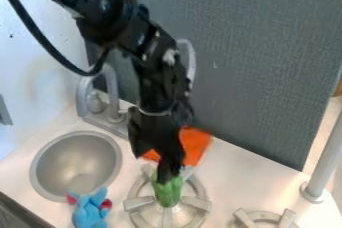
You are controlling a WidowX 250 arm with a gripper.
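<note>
The black gripper (164,171) hangs down over the left stove burner, its lower end at the top of a green object (167,193). The gripper overlaps the top of this object; whether it holds it or only touches it, I cannot tell. The green object stands roughly upright over the middle of the burner (139,203). An orange cloth-like piece (195,145) lies behind the gripper, partly hidden by it. At the lower left, a blue plush toy (90,212) with red parts rests beside the sink's edge.
A round metal sink (75,164) is at the left, with a grey faucet (100,94) behind it. A second burner (266,218) sits at the bottom right, and a grey post (324,159) rises at the right edge. A tall grey panel (247,62) borders the counter's back.
</note>
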